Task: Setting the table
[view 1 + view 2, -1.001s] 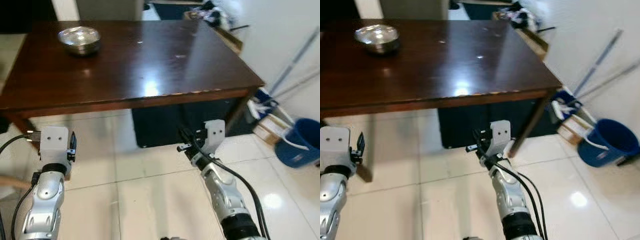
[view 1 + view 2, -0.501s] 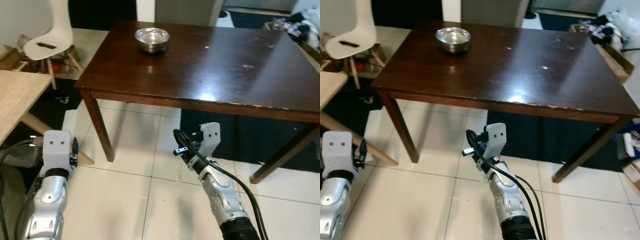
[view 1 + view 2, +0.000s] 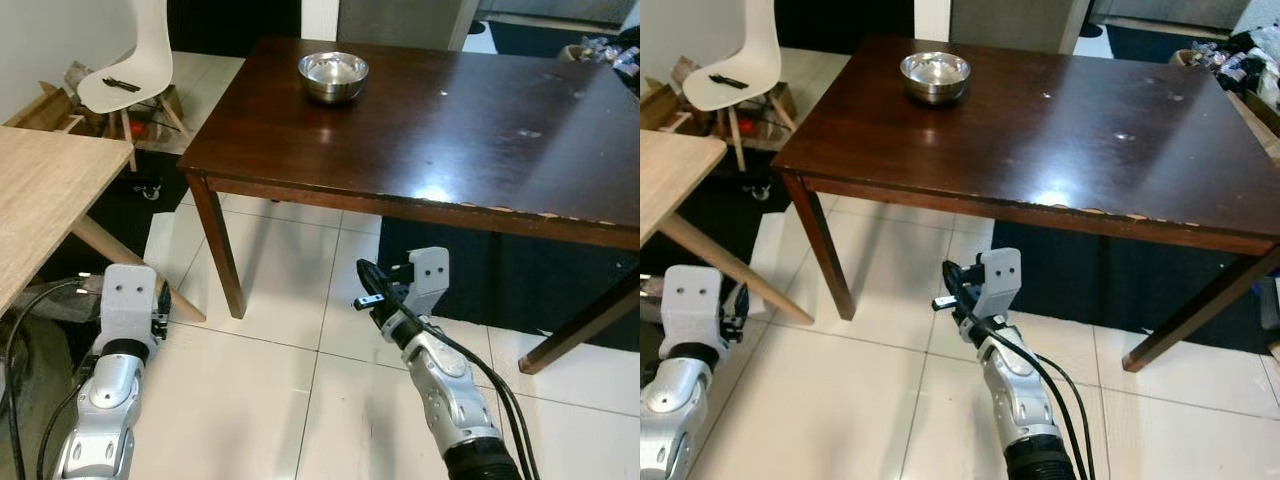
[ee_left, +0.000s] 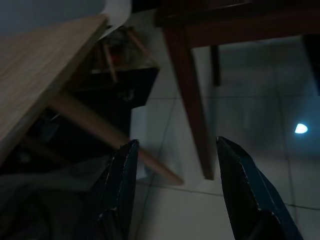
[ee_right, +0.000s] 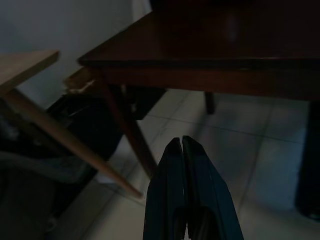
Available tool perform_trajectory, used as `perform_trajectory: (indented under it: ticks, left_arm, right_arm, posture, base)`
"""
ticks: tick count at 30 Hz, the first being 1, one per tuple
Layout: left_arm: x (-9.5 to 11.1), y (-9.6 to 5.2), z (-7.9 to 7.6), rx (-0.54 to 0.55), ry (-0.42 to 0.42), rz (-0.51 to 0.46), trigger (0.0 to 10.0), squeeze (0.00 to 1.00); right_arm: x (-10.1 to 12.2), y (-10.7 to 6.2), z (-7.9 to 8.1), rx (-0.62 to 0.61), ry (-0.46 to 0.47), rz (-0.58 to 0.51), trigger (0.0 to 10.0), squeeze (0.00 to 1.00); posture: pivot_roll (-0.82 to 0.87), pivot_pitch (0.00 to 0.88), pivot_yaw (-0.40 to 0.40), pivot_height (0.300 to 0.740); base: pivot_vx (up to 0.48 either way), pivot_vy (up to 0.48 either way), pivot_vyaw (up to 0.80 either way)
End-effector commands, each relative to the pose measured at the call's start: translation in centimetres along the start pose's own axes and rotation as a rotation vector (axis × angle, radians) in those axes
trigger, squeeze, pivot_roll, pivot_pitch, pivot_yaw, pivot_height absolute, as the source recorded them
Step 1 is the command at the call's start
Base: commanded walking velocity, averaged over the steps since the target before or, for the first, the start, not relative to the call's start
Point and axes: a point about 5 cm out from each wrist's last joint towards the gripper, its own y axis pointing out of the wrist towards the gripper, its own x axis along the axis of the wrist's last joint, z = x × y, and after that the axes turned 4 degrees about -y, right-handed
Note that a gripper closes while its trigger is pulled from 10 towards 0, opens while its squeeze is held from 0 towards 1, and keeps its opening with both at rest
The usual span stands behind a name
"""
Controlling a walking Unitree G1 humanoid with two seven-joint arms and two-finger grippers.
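pale shiny floor tiles (image 3: 270,300) spread under the robot, and both arms hang low over them.

the right gripper (image 5: 186,150) has its two long black fingers pressed flat together and holds nothing. it hangs in front of the near edge of the big dark brown wooden table (image 3: 470,130), lower than the top. the left gripper (image 4: 175,165) has its fingers spread wide apart with nothing between them. it hangs down by the robot's left side, near the slanted leg of the light wooden table (image 3: 40,210).

going outward, the round shiny metal bowl (image 3: 333,76) sits on the far left part of the dark table, well apart from both grippers. it stands upright, and nothing else sits near it on the table top. past the table corner there is a white plastic chair (image 3: 130,70) with a small dark thing (image 3: 120,85) lying on its seat.

i think the robot is looking for things to put on the table. to do this well, it should get close first, then lift an arm above the table edge so it does not bump the wood. the right fingers need to open before they can pick up anything.

i cannot tell what the dark thing on the chair is; it is too small. the right end of the dark table is cut off, and so is most of the light table. both wrist views are dim, so the stuff under the light table is hard to make out.
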Motion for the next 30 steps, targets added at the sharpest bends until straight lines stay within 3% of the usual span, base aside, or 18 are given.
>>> perform_trajectory:
  ticks: [1,19,30]
  left_arm:
    - [0.1,0.0,0.0,-0.013,0.014,-0.008,10.0,0.0]
    - [0.5,-0.1,-1.0,-0.061,0.041,-0.035,10.0,0.0]
    - [0.5,-0.1,-1.5,-0.087,0.044,-0.039,10.0,0.0]
  right_arm:
    - [0.1,-0.1,0.0,-0.013,0.01,-0.011,10.0,0.0]
    - [0.3,0.0,-0.3,-0.031,0.01,-0.021,10.0,0.0]
    - [0.3,0.1,-0.3,-0.028,0.011,-0.023,10.0,0.0]
  posture:
    - [0.0,0.022,0.022,0.74]
    - [-0.01,0.019,0.025,0.74]
    - [-0.01,0.015,0.028,0.74]
  base:
    - [0.48,0.0,0.0]
    - [0.445,0.0,0.0]
    - [0.022,0.0,0.0]
